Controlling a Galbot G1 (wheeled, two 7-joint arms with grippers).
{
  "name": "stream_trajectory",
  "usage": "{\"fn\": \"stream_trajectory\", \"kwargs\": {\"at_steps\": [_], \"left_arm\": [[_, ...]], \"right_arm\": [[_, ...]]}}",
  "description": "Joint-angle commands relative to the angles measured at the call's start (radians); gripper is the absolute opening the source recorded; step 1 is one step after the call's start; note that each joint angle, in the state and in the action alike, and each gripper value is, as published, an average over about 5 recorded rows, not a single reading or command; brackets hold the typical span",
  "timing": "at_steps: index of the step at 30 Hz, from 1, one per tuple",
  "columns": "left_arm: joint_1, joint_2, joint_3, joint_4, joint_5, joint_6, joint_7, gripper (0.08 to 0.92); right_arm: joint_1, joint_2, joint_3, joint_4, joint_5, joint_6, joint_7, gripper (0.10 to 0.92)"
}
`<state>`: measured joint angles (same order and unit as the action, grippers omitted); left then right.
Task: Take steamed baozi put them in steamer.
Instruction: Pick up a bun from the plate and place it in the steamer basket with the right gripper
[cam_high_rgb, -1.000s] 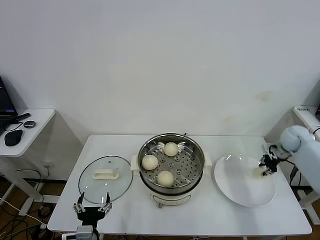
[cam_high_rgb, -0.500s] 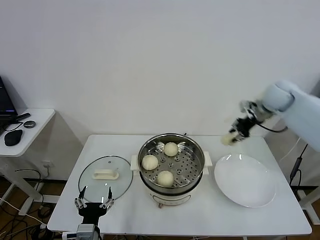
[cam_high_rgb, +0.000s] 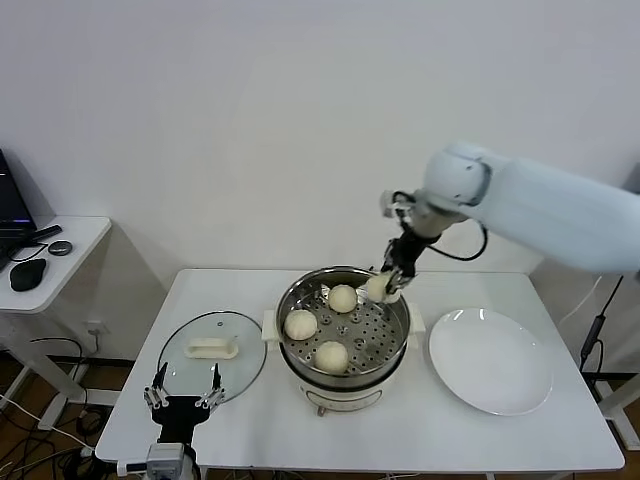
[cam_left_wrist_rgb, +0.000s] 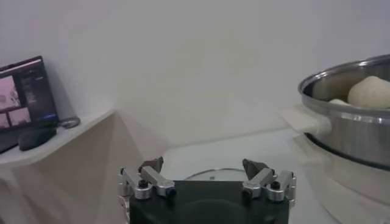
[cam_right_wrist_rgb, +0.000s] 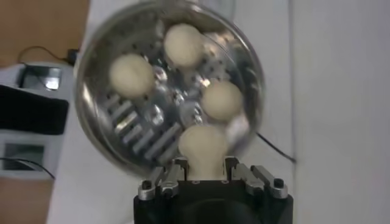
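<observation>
Left gripper (cam_high_rgb: 184, 400) parked at the table's (cam_high_rgb: 250, 440) near edge, fingers spread wide, holding nothing, just before the glass lid (cam_high_rgb: 211, 356). Steamer (cam_high_rgb: 343, 335) at centre: three baozi (cam_high_rgb: 331, 356) on its perforated tray. Right gripper (cam_high_rgb: 388, 284) hangs above the steamer's far right rim, clamped on a fourth baozi (cam_high_rgb: 377, 289). White plate (cam_high_rgb: 490, 360) to the right.
</observation>
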<state>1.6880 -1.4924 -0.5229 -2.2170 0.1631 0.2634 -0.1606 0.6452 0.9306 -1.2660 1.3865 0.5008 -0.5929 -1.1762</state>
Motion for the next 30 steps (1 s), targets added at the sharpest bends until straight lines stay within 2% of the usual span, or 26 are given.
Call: {"fn": "stream_trajectory", "kwargs": {"at_steps": [1,18,27,30], "left_arm": [[-0.004,0.005,-0.003,-0.004,-0.003,0.001,-0.001,0.823],[-0.015,0.001,-0.004,0.009,-0.012,0.001,0.000,0.823],[-0.023,-0.008,-0.002,0.017,-0.011,0.002,0.005,0.823],[-0.026,-0.010,-0.004,0.019,-0.011,0.002,0.006,0.823]], "right_arm": [[-0.024,0.122,-0.121,0.032,0.092,-0.132,0.125,0.396],[-0.115,0.142,-0.116,-0.051,-0.046,-0.134,0.179,0.406],[-0.130,0.111,-0.093,-0.036,-0.046,-0.129,0.175,0.448],[-0.125,0.092,-0.085,-0.021,-0.042,-0.126,0.173,0.499]]}}
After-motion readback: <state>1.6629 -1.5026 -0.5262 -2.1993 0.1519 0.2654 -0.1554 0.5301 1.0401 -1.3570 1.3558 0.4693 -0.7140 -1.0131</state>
